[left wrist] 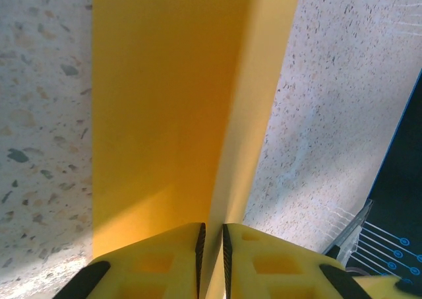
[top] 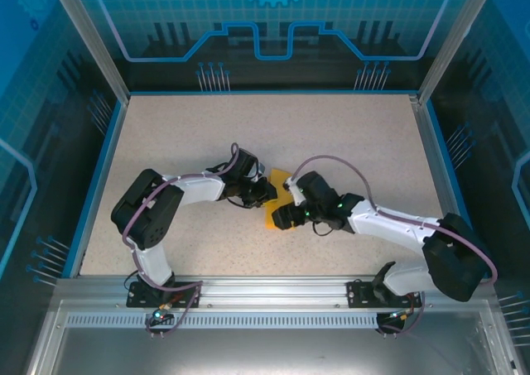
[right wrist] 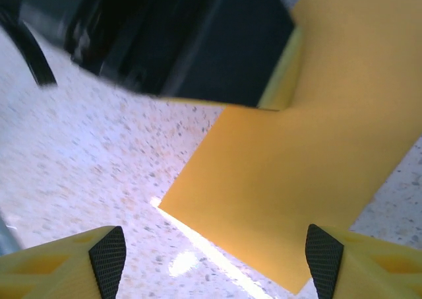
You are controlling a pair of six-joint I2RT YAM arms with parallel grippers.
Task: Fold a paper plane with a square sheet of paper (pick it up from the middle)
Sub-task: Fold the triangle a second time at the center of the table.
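Pinching the square sheet of paper [left wrist: 171, 114] is the left claw [left wrist: 211, 238].

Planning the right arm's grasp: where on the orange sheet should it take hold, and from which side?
Probably the near edge of the square sheet of paper, approached from the right gripper's own side, open jaws straddling it. That edge lies free on the table, while the left gripper pinches the raised crease.
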